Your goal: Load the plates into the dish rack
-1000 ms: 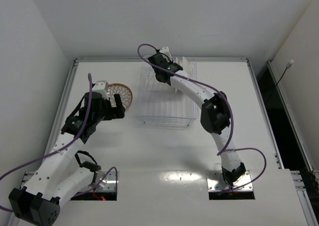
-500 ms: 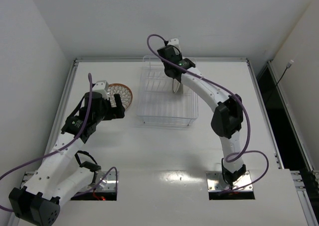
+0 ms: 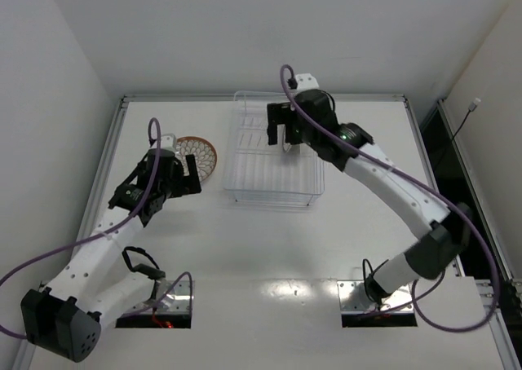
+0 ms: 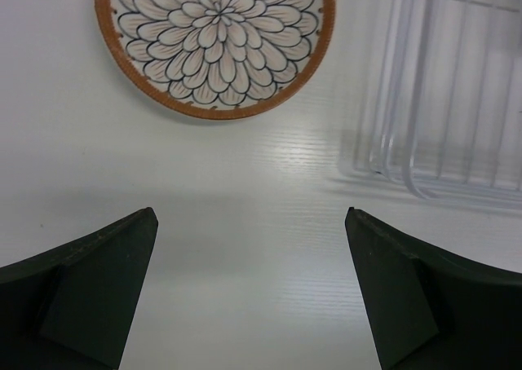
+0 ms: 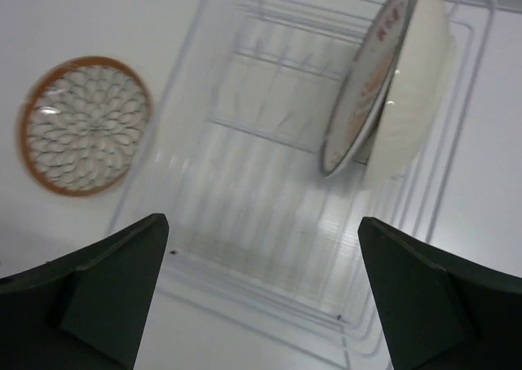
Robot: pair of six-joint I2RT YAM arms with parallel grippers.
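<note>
White table (image 3: 269, 240) | rack (image 5: 261, 134): two upright plates (image 5: 371, 101), rear one's face hidden | both jaws wide, empty

A: Status on your left arm (image 3: 102, 244)?
B: Stretched forward from its base, wrist angled right. Your left pincer (image 4: 249, 217) faces down, fingers (image 4: 98, 288) spread wide.
A: And the right?
B: Your right arm (image 3: 391, 182) arcs high from its base, elbow out right, reaching far and left. Your right pincer (image 5: 263, 223) looks down, fingers spread wide too, both tips in the wrist view.
</note>
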